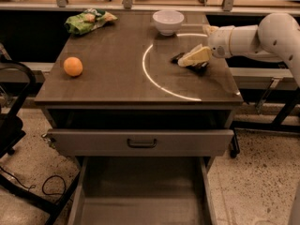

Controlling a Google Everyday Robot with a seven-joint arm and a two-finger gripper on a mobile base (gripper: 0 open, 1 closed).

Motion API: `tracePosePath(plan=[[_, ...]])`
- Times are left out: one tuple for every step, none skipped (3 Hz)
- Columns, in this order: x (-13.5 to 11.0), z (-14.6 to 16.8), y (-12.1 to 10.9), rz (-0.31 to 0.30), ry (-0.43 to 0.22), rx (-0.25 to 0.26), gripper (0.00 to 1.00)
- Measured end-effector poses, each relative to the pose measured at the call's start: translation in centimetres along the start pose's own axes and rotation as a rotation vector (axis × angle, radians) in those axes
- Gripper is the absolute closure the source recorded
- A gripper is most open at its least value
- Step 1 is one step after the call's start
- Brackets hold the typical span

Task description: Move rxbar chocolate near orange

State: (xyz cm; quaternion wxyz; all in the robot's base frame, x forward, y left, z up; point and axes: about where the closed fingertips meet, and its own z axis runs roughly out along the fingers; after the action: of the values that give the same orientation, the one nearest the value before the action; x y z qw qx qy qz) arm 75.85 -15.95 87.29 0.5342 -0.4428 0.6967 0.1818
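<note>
The rxbar chocolate [177, 58] is a dark flat bar lying on the right half of the table [112, 86], mostly covered by my gripper. My gripper [191, 59] reaches in from the right on a white arm [253, 39] and sits low, right over the bar; only the bar's dark ends show beside it. The orange [73, 66] is round and lies near the table's left edge, far from the bar and the gripper.
A white bowl [168, 21] stands at the back, just behind the gripper. A green and yellow snack bag [89, 20] lies at the back left. A drawer [140, 142] below the tabletop hangs open towards the front. A dark chair frame [14, 107] stands at the left.
</note>
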Motion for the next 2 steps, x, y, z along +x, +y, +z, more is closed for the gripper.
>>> tracePosePath(plan=[[1.1, 2.0, 1.4, -0.024, 0.045, -0.07, 0.0], [3.7, 2.8, 3.0, 0.012, 0.08, -0.119, 0.0]])
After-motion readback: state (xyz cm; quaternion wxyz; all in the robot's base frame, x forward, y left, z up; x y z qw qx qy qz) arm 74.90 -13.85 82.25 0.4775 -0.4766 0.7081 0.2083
